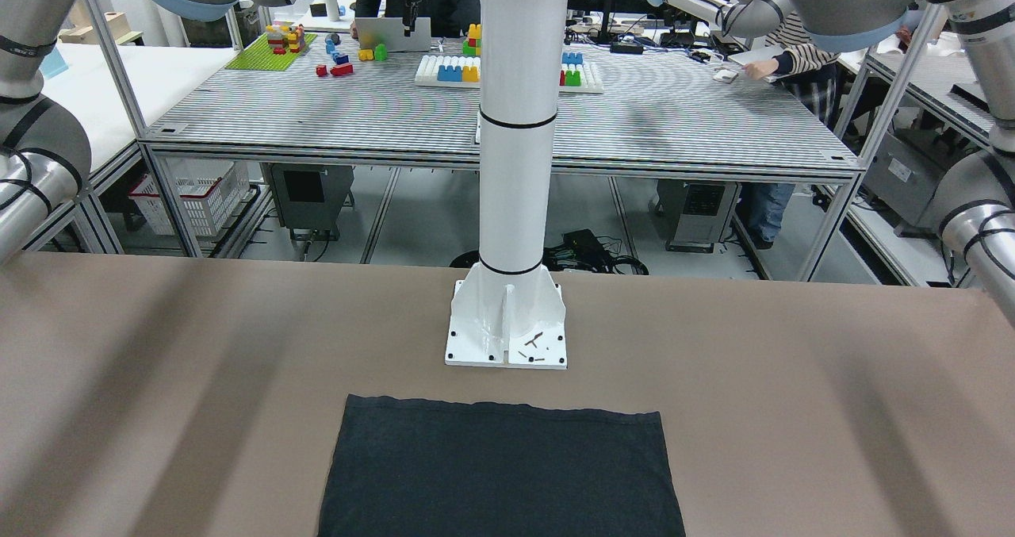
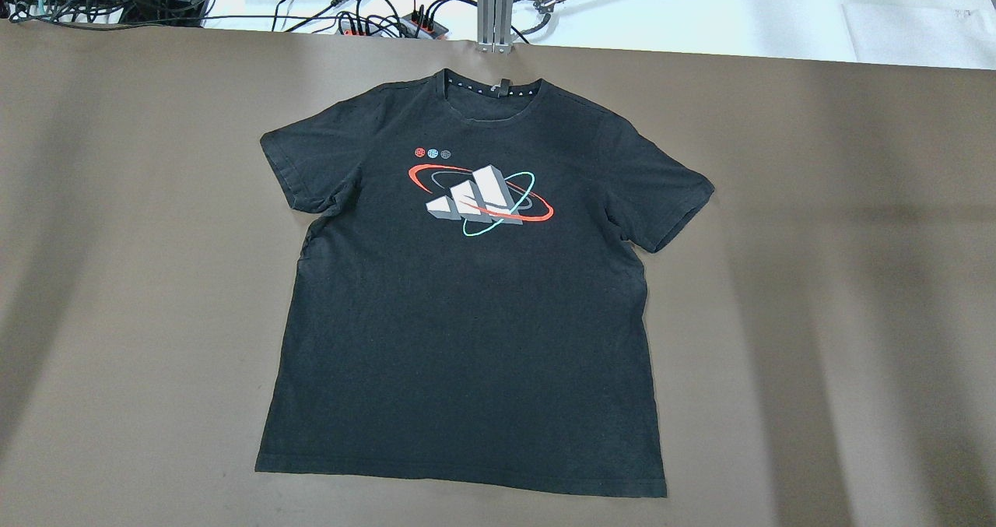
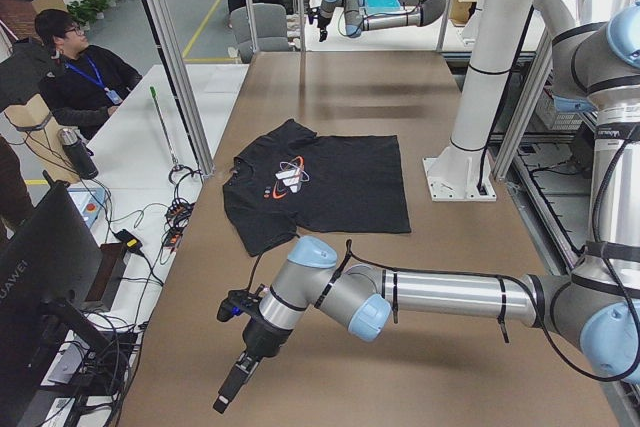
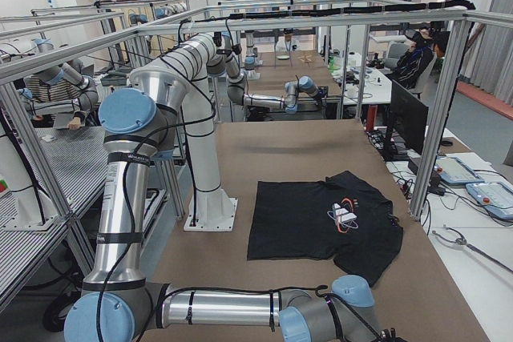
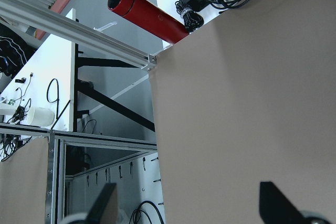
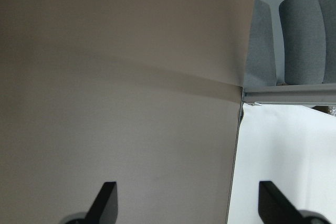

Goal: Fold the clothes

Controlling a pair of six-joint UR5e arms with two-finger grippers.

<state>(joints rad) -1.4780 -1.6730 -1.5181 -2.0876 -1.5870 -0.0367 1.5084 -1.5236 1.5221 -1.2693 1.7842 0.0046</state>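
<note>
A black T-shirt (image 2: 467,317) lies flat and face up in the middle of the brown surface (image 2: 817,278). Both short sleeves are spread out. Its collar points toward the far edge in the overhead view, and its hem lies near the base of the white post (image 1: 506,323) without touching it.

The chest print (image 2: 481,198) shows three slanted grey-white bars ringed by a red loop and a teal loop, with three small round dots above them. No word on it can be read. A row of tiny white marks runs inside the neckband. The only legible writing is "HUAWEI" on the back of a dark monitor (image 3: 45,297) at the near left of the left side view.

The left arm (image 3: 440,295) reaches to the surface's end on the robot's left, well apart from the shirt. Its jaws are spread wide over bare brown cloth with nothing between them. The right arm (image 4: 224,307) is at the opposite end, and its jaws are likewise spread wide over bare surface, close to that edge.

A red bottle (image 5: 147,17) stands on the white desk past the corner under the left wrist. An aluminium upright (image 2: 496,5) and a tangle of cables (image 2: 373,13) sit just beyond the collar. Grey chairs (image 6: 307,35) stand past the right-hand edge. Coloured toy bricks (image 1: 460,65) sit on the table behind the post, and a person (image 3: 75,67) sits beside the white desk.
</note>
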